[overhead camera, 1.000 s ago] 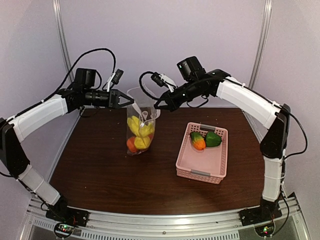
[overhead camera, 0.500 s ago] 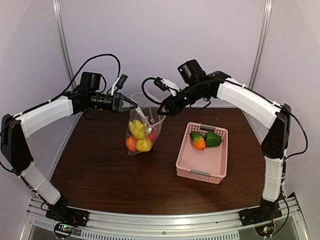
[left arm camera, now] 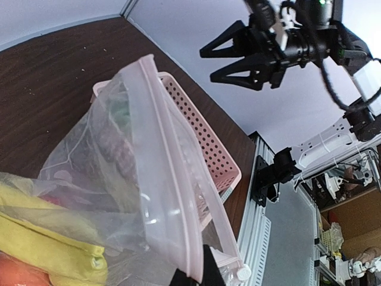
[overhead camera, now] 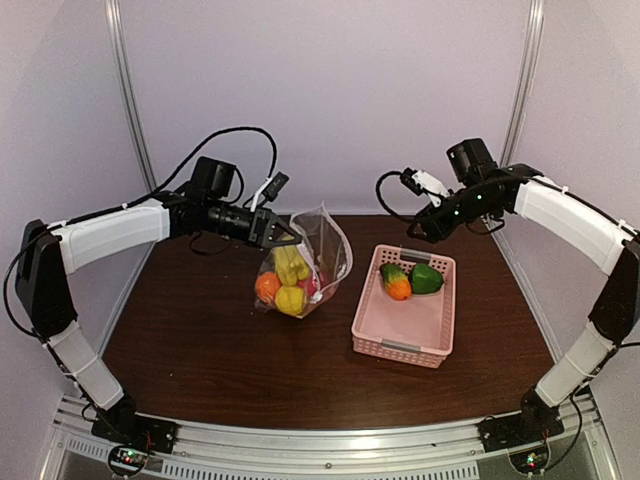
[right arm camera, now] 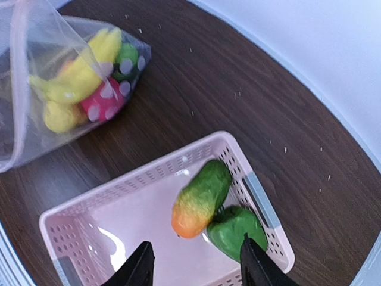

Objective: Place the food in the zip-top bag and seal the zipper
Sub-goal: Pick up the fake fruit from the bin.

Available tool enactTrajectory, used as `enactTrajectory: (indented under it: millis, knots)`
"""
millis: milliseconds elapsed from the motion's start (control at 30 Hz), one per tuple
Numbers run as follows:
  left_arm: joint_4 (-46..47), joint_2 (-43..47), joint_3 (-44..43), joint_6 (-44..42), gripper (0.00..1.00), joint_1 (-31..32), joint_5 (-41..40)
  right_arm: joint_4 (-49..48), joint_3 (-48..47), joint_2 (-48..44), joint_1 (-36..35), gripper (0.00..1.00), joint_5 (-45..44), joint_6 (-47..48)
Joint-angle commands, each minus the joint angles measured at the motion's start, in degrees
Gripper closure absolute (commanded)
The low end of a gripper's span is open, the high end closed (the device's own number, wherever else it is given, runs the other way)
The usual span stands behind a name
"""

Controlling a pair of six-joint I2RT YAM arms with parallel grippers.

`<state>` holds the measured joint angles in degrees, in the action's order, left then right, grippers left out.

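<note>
Left of the pink basket [overhead camera: 400,348], the left gripper [overhead camera: 283,232] is clenched on the mouth edge of the zip-top bag [overhead camera: 335,255], which holds the banana [overhead camera: 290,264], orange [overhead camera: 267,287] and lemon [overhead camera: 291,299]. The right gripper [overhead camera: 418,228] hovers over the basket's far rim, fingers spread and empty. The green pepper [overhead camera: 427,279] lies inside the basket.

The top view sits high above the near edge of the table [overhead camera: 200,350], looking down and forward to the back wall [overhead camera: 330,100], far enough to take in the whole tabletop. The left wrist view is pressed close to the bag [left arm camera: 137,155], tilted, facing across the basket [left arm camera: 202,137] toward the right gripper [left arm camera: 207,64]. The right wrist view looks steeply down from well above. All three share bag and basket.
</note>
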<state>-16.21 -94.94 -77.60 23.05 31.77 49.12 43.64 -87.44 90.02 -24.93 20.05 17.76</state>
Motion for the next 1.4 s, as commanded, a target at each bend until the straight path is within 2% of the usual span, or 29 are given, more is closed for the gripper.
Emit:
enactTrajectory:
  millis: [0,233,400,667,900,1367]
  knots:
    - [-0.82,-0.04,-1.85,-1.94,1.0,0.49,-0.32,-0.56,7.14,-0.04,2.37,0.51,-3.34,4.59]
    - [-0.8,-0.25,-1.77,-2.02,1.0,0.49,-0.52,-3.66,9.99,3.12,2.45,0.51,-3.43,3.46]
    - [-1.21,-0.57,-1.97,-2.44,1.0,0.49,-1.27,-1.61,3.48,11.48,2.34,0.51,-0.79,0.03]
    - [-2.48,-0.95,-2.63,-3.52,1.0,0.49,-2.13,0.31,-3.92,22.1,0.65,0.48,-3.97,-3.37]
    - [-3.17,-1.47,-2.97,-4.05,1.0,0.49,-2.53,0.44,-4.51,25.25,-1.21,0.41,-6.03,-5.58]
    - [-3.51,-1.22,-3.1,-4.33,1.0,0.48,-2.63,0.62,-6.47,29.61,-2.23,0.37,-10.7,-9.28]
